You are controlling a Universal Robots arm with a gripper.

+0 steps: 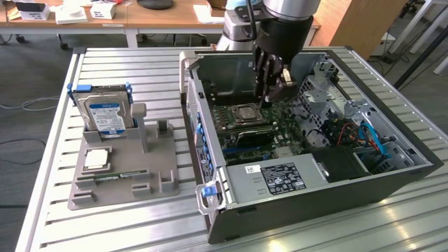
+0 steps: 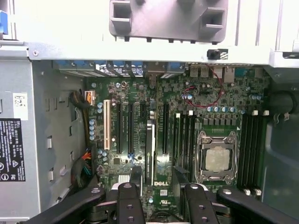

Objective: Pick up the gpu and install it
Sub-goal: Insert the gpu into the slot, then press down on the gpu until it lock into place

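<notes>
Plainly, in the exterior view the gripper (image 1: 269,97) hangs inside the open computer case (image 1: 392,181), above the motherboard (image 1: 242,126) near the processor socket (image 1: 246,112). The gpu (image 1: 255,137) appears as a dark slab standing on the board between the socket and the power supply (image 1: 280,178); nothing is clamped in the jaws. The holder (image 1: 123,173) on the exterior view's left carries the hard drive (image 1: 104,113).

Seen from the wrist, the gripper (image 2: 157,179) has its fingers (image 2: 135,177) spread apart, and the gpu (image 2: 150,149) runs edge-on between them, along an expansion slot. Whether it is fully seated I cannot tell. Done well, this step needs the card square to its slot, pressed evenly along its length, with the fingers clear of neighbouring slots.
</notes>
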